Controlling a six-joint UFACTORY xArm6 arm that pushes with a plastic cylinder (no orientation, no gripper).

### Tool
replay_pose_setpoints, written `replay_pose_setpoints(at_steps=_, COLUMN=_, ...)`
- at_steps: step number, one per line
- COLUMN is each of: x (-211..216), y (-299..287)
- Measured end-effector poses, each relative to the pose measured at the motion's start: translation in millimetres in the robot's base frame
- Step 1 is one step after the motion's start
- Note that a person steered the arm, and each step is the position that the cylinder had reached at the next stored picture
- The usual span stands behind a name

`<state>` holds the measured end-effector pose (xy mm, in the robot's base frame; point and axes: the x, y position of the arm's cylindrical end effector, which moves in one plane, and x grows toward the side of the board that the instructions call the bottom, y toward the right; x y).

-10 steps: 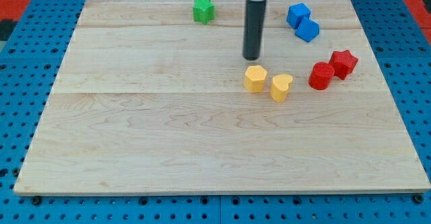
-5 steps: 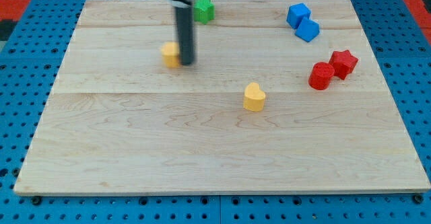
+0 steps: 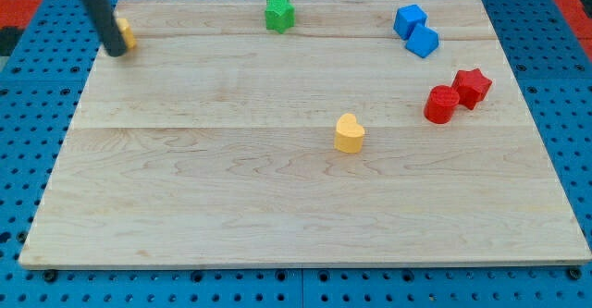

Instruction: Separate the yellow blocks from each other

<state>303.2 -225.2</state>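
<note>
A yellow heart-shaped block (image 3: 349, 133) lies right of the board's middle. The other yellow block (image 3: 127, 34) sits at the board's top left corner, mostly hidden behind my rod, so its shape cannot be made out. My tip (image 3: 117, 51) is still moving at the top left, touching that yellow block on its left side. The two yellow blocks are far apart.
Two green blocks (image 3: 278, 8) stand stacked close at the top middle. Two blue blocks (image 3: 416, 30) sit at the top right. A red cylinder (image 3: 441, 104) and a red star (image 3: 473, 86) sit at the right. The wooden board's left edge (image 3: 69, 151) is near my tip.
My tip swept from the middle to the top left corner, pushing one yellow block along. The yellow heart slid slightly left and down, then stayed put.
</note>
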Motion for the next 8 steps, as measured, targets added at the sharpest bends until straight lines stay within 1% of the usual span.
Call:
replay_pose_setpoints(at_steps=1, x=-33, y=-2)
replay_pose_setpoints(at_steps=2, x=11, y=23)
replay_pose_setpoints(at_steps=3, x=12, y=-46)
replay_pose_setpoints(at_steps=4, x=-9, y=-79)
replay_pose_setpoints(at_steps=5, x=-40, y=-22)
replay_pose_setpoints(at_steps=6, x=-51, y=-13)
replay_pose_setpoints(at_steps=8, x=24, y=182)
